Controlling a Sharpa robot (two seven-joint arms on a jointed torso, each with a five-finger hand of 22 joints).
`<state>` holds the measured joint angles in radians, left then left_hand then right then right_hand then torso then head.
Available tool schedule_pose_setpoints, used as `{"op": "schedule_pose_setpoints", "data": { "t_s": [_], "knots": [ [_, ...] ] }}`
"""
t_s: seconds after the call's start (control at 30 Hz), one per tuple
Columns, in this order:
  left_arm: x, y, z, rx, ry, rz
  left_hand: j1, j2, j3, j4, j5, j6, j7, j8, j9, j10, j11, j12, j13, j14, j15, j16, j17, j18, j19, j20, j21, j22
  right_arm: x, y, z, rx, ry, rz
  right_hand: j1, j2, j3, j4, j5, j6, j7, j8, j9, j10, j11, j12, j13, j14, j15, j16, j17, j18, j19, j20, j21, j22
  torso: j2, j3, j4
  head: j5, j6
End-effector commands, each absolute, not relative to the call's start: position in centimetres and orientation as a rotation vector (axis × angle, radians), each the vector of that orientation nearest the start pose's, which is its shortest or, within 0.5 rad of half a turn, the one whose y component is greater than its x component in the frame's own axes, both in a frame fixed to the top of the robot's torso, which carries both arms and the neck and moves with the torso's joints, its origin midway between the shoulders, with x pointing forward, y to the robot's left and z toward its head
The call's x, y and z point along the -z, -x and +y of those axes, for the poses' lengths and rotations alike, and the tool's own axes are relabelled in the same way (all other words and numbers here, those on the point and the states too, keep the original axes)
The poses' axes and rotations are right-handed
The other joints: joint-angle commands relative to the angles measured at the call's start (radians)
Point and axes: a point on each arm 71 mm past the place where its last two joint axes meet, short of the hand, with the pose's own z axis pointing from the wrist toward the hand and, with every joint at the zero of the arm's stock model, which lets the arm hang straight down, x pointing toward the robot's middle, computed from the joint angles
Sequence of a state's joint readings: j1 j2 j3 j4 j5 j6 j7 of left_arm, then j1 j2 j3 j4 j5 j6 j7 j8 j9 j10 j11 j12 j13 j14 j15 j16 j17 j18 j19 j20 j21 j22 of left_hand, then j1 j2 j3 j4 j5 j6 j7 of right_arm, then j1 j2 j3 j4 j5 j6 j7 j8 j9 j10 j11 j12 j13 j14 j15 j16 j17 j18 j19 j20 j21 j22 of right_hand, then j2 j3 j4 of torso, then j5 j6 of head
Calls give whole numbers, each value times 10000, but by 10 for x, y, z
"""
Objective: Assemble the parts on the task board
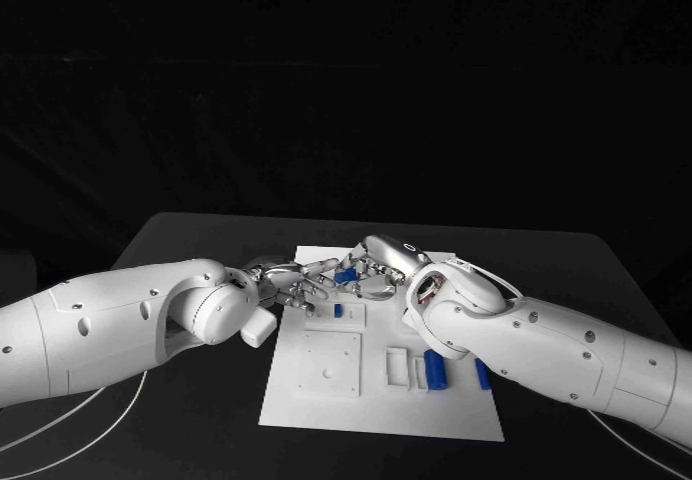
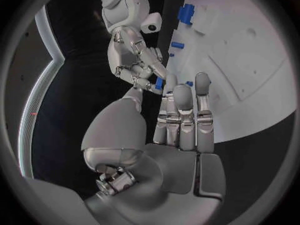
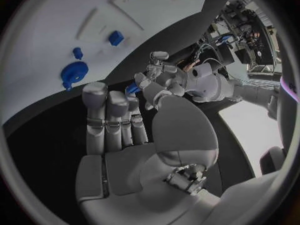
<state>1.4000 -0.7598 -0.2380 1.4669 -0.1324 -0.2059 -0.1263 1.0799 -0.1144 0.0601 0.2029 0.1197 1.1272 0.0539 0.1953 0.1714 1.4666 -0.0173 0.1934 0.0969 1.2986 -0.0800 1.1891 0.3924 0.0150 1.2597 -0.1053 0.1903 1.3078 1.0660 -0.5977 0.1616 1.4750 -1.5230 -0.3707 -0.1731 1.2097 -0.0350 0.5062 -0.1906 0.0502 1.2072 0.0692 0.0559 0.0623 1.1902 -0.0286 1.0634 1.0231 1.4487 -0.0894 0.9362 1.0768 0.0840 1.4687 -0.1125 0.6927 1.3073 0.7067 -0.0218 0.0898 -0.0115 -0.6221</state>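
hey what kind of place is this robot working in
Probably a robotics lab test bench: a black table holds a white task board with small blue parts, and the left hand and right hand meet over it. Cluttered equipment stands behind.

This looks like a robot lab. A black table (image 1: 606,270) stands in a dark room. Past it sits a bench with wires and machines (image 3: 240,32).
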Motion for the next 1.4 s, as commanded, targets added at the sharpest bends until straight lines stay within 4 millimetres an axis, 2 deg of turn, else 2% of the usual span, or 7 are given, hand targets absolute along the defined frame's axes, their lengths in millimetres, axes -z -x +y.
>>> {"op": "schedule_pose_setpoints", "data": {
  "t_s": [0.03, 0.07, 0.2, 0.5, 0.87, 1.23, 1.4],
  "knots": [
    [186, -499, 185, 11630, 9437, 20595, -112, 70, 5, 7, 43, -451, -39, 778, 678, -13, 25, 357, 110, -98, -11, 57, 8, -97, -47, 52, 23, 197, 171, -487, -98, -8720, 520, 15596, 98, 224, -61, 5, -20, 289, -88, 75, 19, 39, -40, -58, 18, 6, -55, 19, 17, -165, 397, -63, 48, 842, 5, 9, 3, 6, 4],
    [186, -500, 185, 11631, 9345, 20606, -221, 140, 2, 70, 33, -969, -11, 1464, 1329, -258, 75, 739, 269, -119, -21, 97, 13, -97, -56, 76, 57, 205, 171, -487, -99, -8764, 458, 15644, 98, 224, -61, 5, -20, 289, -88, 75, 19, 39, -40, -58, 18, 6, -55, 19, 17, -165, 397, -63, 48, 842, 5, 9, 3, 6, 4],
    [185, -499, 185, 11677, 8995, 20694, -227, 165, -4, 29, 76, -1728, -2, 2345, 2108, -748, 52, 1400, 513, -184, 33, 140, -6, -70, -114, 82, 76, 195, 172, -486, -101, -8921, 287, 15807, 97, 251, -96, -14, -20, 278, -85, 76, 19, 35, -38, -57, 42, 1, -52, 10, 26, -157, 388, -60, 41, 839, 14, 4, 8, -7, -16],
    [185, -497, 181, 11814, 8147, 20971, -356, 749, -343, -168, 692, -3124, -95, 4599, 4357, -1930, -13, 3562, 1347, -327, 21, 374, -15, -85, -168, 76, 167, 196, 174, -484, -102, -9415, -43, 16178, 102, 315, -200, -60, -20, 266, -82, 74, 18, 30, -32, -66, 80, -4, -47, -3, 48, -138, 369, -51, 31, 835, 16, 12, 3, -31, -76],
    [184, -495, 176, 12096, 7532, 21184, -387, 1090, -467, 133, 619, -3137, -72, 4526, 4112, -2253, 30, 3992, 1116, -415, 58, 512, -96, -43, -224, 122, 216, 196, 174, -480, -98, -9712, -13, 16503, 114, 376, -286, -122, -20, 253, -75, 73, 17, 19, -27, -70, 120, -12, -42, -26, 57, -126, 351, -45, 24, 834, 7, 2, 10, -44, -125],
    [184, -494, 174, 12156, 7424, 21281, -116, 1619, -705, -187, 695, -2954, -49, 4151, 3812, -2194, 44, 3856, 895, -458, 73, 614, -156, -35, -266, 134, 292, 198, 175, -479, -98, -9726, 79, 16648, 123, 393, -318, -157, -20, 255, -72, 75, 18, 5, -23, -81, 128, -14, -39, -31, 63, -124, 345, -40, 45, 838, 5, -2, 3, -51, -129],
    [184, -494, 174, 12202, 7405, 21313, 229, 1895, -662, -635, 836, -2881, -68, 4071, 3774, -2163, 29, 3817, 856, -464, 59, 648, -168, -42, -285, 124, 332, 200, 175, -479, -97, -9717, 113, 16683, 123, 393, -318, -157, -20, 255, -72, 75, 18, 5, -23, -81, 128, -14, -39, -31, 63, -124, 345, -40, 45, 838, 8, 1, 2, -77, -128]
  ]
}}
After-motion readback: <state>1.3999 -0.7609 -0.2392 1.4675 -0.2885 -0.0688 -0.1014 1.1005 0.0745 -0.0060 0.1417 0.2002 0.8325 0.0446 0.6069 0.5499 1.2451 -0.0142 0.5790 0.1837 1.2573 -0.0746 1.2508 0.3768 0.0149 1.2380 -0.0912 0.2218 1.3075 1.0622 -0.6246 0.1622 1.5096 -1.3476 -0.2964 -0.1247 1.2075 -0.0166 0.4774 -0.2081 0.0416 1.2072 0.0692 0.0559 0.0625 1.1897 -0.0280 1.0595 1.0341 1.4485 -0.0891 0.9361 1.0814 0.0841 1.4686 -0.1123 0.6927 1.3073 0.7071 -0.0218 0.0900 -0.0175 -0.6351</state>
